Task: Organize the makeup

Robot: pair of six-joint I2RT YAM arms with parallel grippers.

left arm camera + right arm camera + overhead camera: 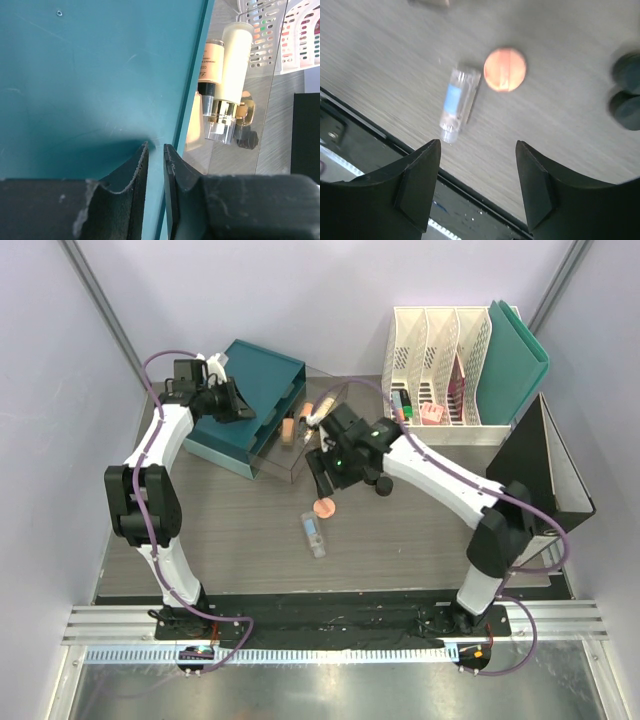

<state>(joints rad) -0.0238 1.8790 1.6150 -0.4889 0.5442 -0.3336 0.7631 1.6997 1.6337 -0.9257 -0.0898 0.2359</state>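
My right gripper point(478, 147) wide over round pink compact point(505, 69); pickup step, next descend, close; left gripper point(156, 147) over teal plastic box point(75, 75).

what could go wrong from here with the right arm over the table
1. The open right gripper hangs above the round pink compact and the clear tube, which lie close together; closing on one may nudge the other.
2. The left gripper is at the top of the teal drawer box; a bump could roll the cream bottle beside it.
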